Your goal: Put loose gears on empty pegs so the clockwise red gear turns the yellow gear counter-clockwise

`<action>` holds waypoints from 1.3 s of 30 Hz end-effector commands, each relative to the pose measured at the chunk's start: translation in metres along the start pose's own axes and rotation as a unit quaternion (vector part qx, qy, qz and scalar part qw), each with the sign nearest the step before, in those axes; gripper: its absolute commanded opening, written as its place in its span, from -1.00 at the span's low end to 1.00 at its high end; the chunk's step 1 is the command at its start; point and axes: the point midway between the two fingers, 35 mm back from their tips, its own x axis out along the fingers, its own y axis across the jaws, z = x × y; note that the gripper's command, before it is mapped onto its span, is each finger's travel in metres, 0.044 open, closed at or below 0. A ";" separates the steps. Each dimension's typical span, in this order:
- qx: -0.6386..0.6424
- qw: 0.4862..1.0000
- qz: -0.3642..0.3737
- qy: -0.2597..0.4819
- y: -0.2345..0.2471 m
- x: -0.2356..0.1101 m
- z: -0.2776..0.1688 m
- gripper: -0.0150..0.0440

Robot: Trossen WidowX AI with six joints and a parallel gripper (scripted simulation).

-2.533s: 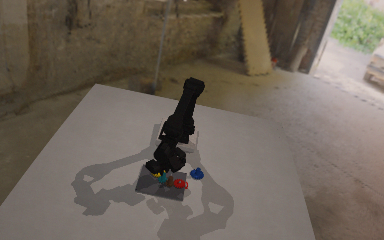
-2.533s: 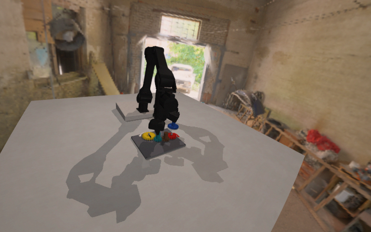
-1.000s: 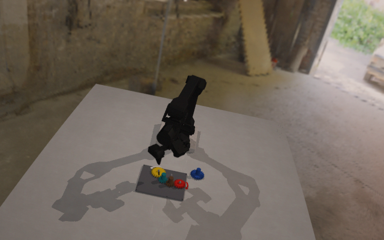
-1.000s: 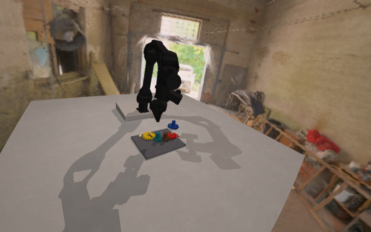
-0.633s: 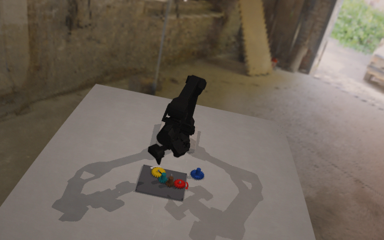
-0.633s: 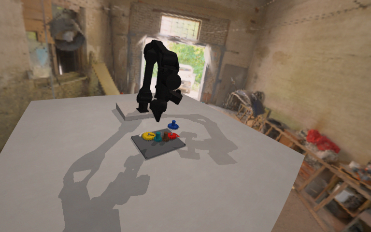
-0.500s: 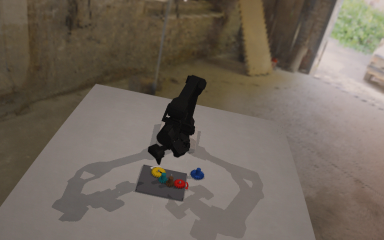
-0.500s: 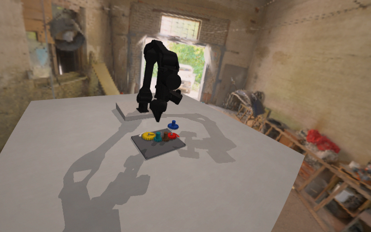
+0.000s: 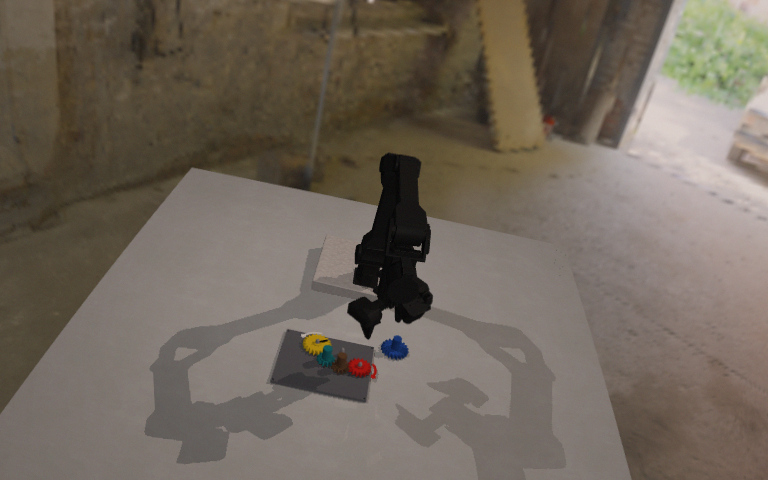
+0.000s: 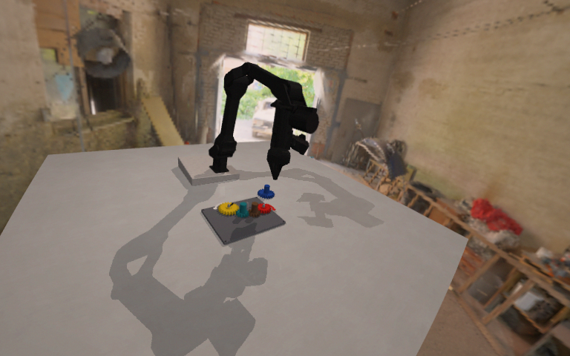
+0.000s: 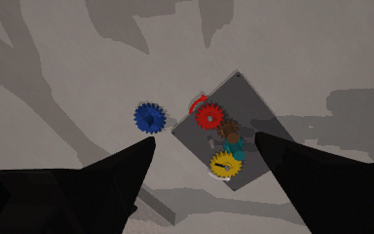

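The grey board (image 9: 348, 389) (image 10: 223, 228) (image 11: 243, 97) bears the red gear (image 9: 359, 367) (image 10: 264, 208) (image 11: 209, 117) and the yellow gear (image 9: 314, 345) (image 10: 227, 208) (image 11: 225, 164). Between them a brown gear (image 9: 340, 363) (image 10: 254, 209) (image 11: 229, 131) adjoins the red one, and a teal gear (image 9: 326, 356) (image 10: 243, 210) (image 11: 235, 147) adjoins brown and yellow. Both look low and level; their pegs are hidden. An empty peg (image 9: 342, 350) (image 11: 211, 142) stands beside this row. A blue gear (image 9: 394, 348) (image 10: 266, 193) (image 11: 150, 118) stands on the table. My gripper (image 9: 384, 328) (image 10: 274, 178) (image 11: 203, 138) is open and empty, above the table and board.
The red arrow (image 9: 375, 370) (image 11: 197, 103) curves beside the red gear, and the white arrow (image 11: 221, 178) beside the yellow one. The arm's base plate (image 9: 334, 266) (image 10: 201, 173) lies behind the board. Arm shadows cross the table (image 9: 169, 271) (image 10: 315, 272) and part of the board.
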 end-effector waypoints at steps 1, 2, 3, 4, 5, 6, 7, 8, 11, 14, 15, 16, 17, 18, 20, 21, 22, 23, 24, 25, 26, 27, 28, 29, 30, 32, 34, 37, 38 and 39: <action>0.000 1.000 0.001 -0.006 0.050 -0.010 0.037 1.00; 0.000 1.000 0.002 -0.004 0.062 -0.012 0.044 1.00; 0.000 1.000 0.004 -0.003 0.075 -0.013 0.050 1.00; -0.001 1.000 0.005 -0.002 0.089 -0.015 0.055 1.00; -0.001 1.000 0.006 -0.001 0.102 -0.017 0.060 1.00; -0.001 1.000 0.007 0.000 0.115 -0.019 0.064 1.00; -0.001 1.000 0.007 0.001 0.129 -0.021 0.068 1.00; -0.001 1.000 0.008 0.002 0.143 -0.023 0.070 1.00; -0.002 1.000 0.009 0.004 0.185 -0.030 0.075 1.00; -0.002 1.000 0.010 0.005 0.206 -0.033 0.075 1.00; -0.002 1.000 0.010 0.005 0.206 -0.033 0.075 1.00; -0.002 1.000 0.010 0.005 0.206 -0.033 0.075 1.00; -0.002 1.000 0.010 0.005 0.206 -0.033 0.075 1.00; -0.002 1.000 0.010 0.005 0.206 -0.033 0.075 1.00; -0.002 1.000 0.010 0.005 0.206 -0.033 0.075 1.00; -0.002 1.000 0.010 0.005 0.206 -0.033 0.075 1.00; -0.002 1.000 0.010 0.005 0.206 -0.033 0.075 1.00; -0.002 1.000 0.010 0.005 0.206 -0.033 0.075 1.00; -0.002 1.000 0.010 0.005 0.206 -0.033 0.075 1.00; -0.002 1.000 0.010 0.005 0.206 -0.033 0.075 1.00; -0.002 1.000 0.010 0.005 0.206 -0.033 0.075 1.00; -0.002 1.000 0.010 0.005 0.206 -0.033 0.075 1.00; -0.002 1.000 0.010 0.005 0.206 -0.033 0.075 1.00; -0.002 1.000 0.010 0.005 0.206 -0.033 0.075 1.00; -0.002 1.000 0.010 0.005 0.206 -0.033 0.075 1.00; -0.002 1.000 0.010 0.005 0.206 -0.033 0.075 1.00; -0.002 1.000 0.010 0.005 0.206 -0.033 0.075 1.00; -0.002 1.000 0.010 0.005 0.206 -0.033 0.075 1.00; -0.002 1.000 0.010 0.005 0.206 -0.033 0.075 1.00; -0.002 1.000 0.010 0.005 0.206 -0.033 0.075 1.00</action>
